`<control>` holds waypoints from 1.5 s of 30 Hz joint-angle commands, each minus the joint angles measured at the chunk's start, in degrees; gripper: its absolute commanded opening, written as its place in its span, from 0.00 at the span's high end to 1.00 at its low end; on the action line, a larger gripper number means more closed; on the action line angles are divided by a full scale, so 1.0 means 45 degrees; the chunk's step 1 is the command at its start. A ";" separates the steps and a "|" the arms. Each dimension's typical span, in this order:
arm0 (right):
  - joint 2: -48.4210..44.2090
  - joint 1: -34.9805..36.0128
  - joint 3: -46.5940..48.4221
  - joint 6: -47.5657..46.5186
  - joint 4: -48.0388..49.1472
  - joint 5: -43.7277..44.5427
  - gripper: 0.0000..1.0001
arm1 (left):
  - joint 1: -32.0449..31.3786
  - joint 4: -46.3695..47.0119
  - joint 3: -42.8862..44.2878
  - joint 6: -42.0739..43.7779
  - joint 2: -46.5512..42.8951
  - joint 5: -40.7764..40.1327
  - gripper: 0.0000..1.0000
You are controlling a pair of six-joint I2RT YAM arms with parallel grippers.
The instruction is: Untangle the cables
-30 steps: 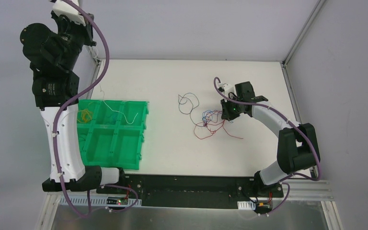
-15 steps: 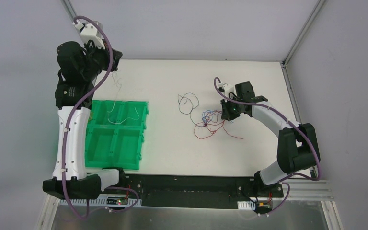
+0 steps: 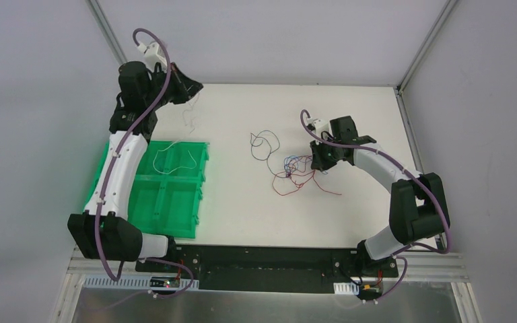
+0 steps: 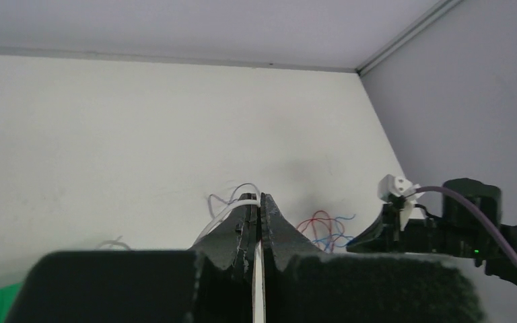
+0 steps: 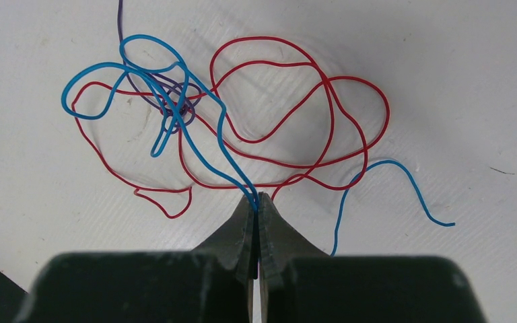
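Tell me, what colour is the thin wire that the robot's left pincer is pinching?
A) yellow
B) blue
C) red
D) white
D: in the left wrist view, the left pincer is shut on a white cable that runs out between its tips. From above, white wire hangs below it toward the green tray.

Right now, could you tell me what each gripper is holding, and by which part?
Left gripper: white cable, pinched partway along its length between shut jaws. Right gripper: blue cable, pinched mid-length at the tips of its shut jaws.
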 commanded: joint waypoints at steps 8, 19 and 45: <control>-0.0294 0.0035 -0.0020 0.0219 -0.0020 -0.0199 1.00 | -0.1378 0.3831 0.1696 -0.3142 0.2590 0.0873 1.00; -0.0933 -0.0019 -0.0575 0.0097 -0.0203 0.0010 1.00 | 0.0354 0.2715 -0.2695 -0.2109 0.0743 0.1380 1.00; -0.0944 -0.0038 -0.0562 -0.0176 -0.0544 -0.0359 1.00 | 0.1638 -0.1794 -0.5262 0.3613 0.0394 -0.0046 1.00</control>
